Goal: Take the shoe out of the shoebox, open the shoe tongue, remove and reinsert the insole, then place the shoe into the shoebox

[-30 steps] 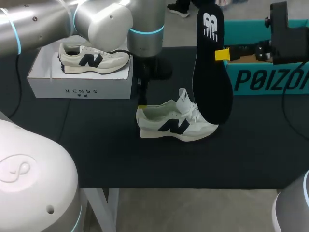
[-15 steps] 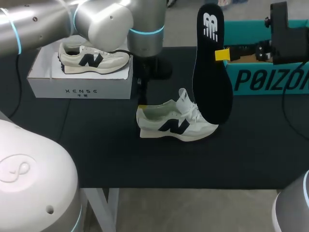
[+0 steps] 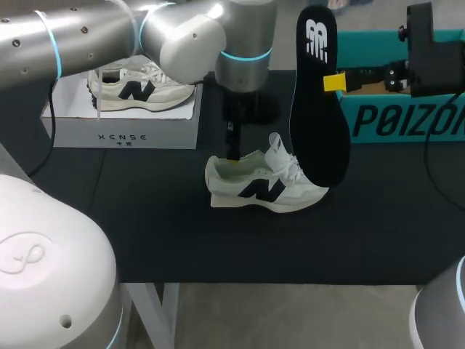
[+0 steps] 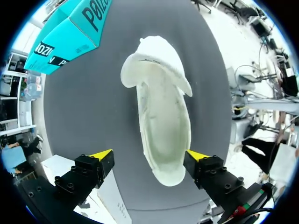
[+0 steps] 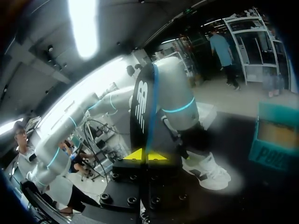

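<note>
Your right gripper [image 5: 145, 155] is clamped on the insole [image 5: 142, 105], which stands upright ahead of it. Your left gripper [image 4: 150, 157] hangs spread wide over the heel of the shoe [image 4: 161, 107], seemingly without touching. You're at reinsertion: steady the heel, then feed the insole in toe-first.

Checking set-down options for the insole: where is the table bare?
Bare: the table in front of the shoe, and between shoe and white box. Crowded: left claw over the heel, insole by the toe, teal shoebox behind.
</note>
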`<state>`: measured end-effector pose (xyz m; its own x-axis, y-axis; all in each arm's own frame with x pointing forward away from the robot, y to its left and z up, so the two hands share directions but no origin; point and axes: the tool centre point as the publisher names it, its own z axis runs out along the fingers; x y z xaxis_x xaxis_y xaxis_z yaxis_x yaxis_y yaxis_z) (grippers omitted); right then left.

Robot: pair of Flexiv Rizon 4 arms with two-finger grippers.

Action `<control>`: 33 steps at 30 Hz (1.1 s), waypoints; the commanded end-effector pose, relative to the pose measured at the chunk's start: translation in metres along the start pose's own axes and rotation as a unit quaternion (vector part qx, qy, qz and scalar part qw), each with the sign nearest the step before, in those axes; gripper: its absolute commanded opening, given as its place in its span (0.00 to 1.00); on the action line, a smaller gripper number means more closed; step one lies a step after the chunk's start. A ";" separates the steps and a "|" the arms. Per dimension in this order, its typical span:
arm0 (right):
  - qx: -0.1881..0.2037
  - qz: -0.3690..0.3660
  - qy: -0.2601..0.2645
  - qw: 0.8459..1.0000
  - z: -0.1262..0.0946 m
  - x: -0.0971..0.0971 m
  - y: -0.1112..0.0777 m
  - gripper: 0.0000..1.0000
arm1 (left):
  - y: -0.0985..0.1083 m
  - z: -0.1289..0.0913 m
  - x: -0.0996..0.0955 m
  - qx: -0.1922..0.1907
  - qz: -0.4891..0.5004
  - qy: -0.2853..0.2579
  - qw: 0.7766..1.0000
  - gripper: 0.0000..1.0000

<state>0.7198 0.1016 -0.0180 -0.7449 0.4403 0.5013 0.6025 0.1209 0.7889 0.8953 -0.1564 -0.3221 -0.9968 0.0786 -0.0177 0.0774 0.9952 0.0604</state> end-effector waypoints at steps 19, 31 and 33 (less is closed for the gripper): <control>0.000 0.000 0.000 1.000 0.002 -0.001 0.000 0.00 | -0.035 0.034 -0.025 0.018 0.022 0.016 0.999 1.00; 0.000 0.000 0.000 1.000 0.002 -0.001 0.000 0.00 | -0.053 0.057 -0.019 0.049 0.051 0.029 0.997 0.99; 0.000 0.000 0.000 1.000 0.002 -0.001 0.000 0.00 | -0.056 0.062 -0.019 0.050 0.053 0.030 0.997 0.75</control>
<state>0.7198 0.1017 -0.0180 -0.7450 0.4402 0.5012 0.6024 0.1210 0.7890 0.9092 -0.2047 -0.3779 -0.9824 0.1824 0.0398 0.1808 0.9827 -0.0413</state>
